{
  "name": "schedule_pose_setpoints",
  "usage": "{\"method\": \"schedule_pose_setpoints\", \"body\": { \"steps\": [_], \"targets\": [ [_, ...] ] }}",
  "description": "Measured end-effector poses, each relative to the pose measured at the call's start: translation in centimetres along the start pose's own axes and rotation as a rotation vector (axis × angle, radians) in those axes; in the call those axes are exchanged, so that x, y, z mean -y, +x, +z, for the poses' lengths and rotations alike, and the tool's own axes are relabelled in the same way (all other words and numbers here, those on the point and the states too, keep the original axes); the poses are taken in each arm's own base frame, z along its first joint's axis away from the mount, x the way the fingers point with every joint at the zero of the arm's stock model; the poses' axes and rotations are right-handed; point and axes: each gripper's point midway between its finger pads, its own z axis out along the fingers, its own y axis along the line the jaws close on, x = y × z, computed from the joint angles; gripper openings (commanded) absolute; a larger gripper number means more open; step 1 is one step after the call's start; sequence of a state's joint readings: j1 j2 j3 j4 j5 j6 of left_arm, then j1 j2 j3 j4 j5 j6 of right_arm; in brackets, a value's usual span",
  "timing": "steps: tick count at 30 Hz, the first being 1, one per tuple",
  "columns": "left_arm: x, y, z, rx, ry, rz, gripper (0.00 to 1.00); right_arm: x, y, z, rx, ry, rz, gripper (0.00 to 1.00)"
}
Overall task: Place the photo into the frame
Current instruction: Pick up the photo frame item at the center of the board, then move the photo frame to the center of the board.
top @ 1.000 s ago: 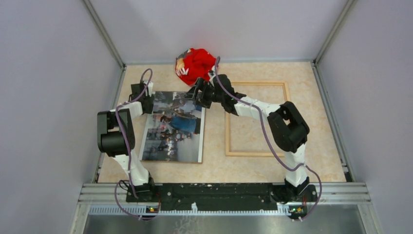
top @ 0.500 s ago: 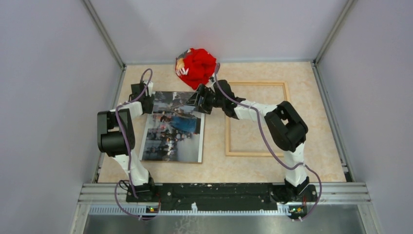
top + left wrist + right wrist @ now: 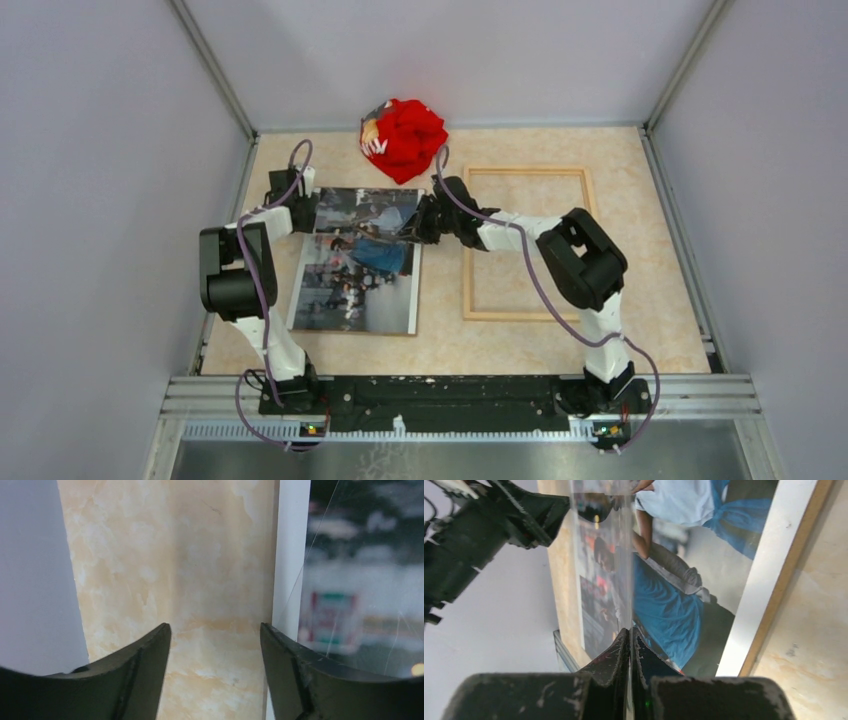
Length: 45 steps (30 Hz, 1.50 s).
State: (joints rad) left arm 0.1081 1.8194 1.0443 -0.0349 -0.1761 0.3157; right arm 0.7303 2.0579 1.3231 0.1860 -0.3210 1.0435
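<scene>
- Right gripper [image 3: 630, 630] is pinched tight – jaws flat together on a thin clear sheet [image 3: 624, 555] that stands edge-on between them, rising off the picture.
- That sheet is a cover, not part of the print.
- From above, that gripper sits just left of the frame [image 3: 527, 172], off its far left corner.
- The photo [image 3: 355, 260] lies flat on the table [image 3: 190, 555], left of the frame, with a strip of bare tabletop between them.
- In the right wrist view its white border shows, with the edge of a brown board [image 3: 785, 580] running along it on the frame side.
- Left gripper [image 3: 215, 630] is well open and holds nothing – one finger over bare table, the other at the photo's white edge.
- It's at the photo's far corner, on the side away from the frame.
- A bunched red cloth [image 3: 403, 138] sits beyond the frame's far left corner.
</scene>
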Motion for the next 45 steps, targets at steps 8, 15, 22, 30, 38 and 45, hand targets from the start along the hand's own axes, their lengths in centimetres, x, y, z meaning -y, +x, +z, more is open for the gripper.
{"method": "schedule_pose_setpoints", "body": {
  "steps": [8,15,22,30,38,45],
  "targets": [
    [1.3,0.2,-2.1,-0.108,0.157,0.012,0.98,0.4,-2.9,-3.2,-0.001,0.054,-0.035,0.0],
    [1.3,-5.7,-8.9,-0.02,0.361,0.064,0.98,-10.5,-9.1,-10.7,0.099,-0.083,-0.303,0.0],
    [1.7,-10.3,-17.1,0.168,0.486,0.149,0.98,-18.6,-10.4,-21.0,0.222,-0.13,-0.547,0.0],
    [9.9,-8.5,-18.0,0.113,0.666,0.243,0.98,-15.9,-11.1,-30.9,0.301,0.036,-0.549,0.0],
    [21.4,-7.9,-17.5,0.036,0.832,0.323,0.98,-10.8,-10.9,-41.4,0.488,0.285,-0.454,0.0],
    [31.3,-8.5,-16.1,-0.022,0.935,0.313,0.97,-11.6,-9.7,-49.0,0.695,0.37,-0.445,0.0]
  ]
}}
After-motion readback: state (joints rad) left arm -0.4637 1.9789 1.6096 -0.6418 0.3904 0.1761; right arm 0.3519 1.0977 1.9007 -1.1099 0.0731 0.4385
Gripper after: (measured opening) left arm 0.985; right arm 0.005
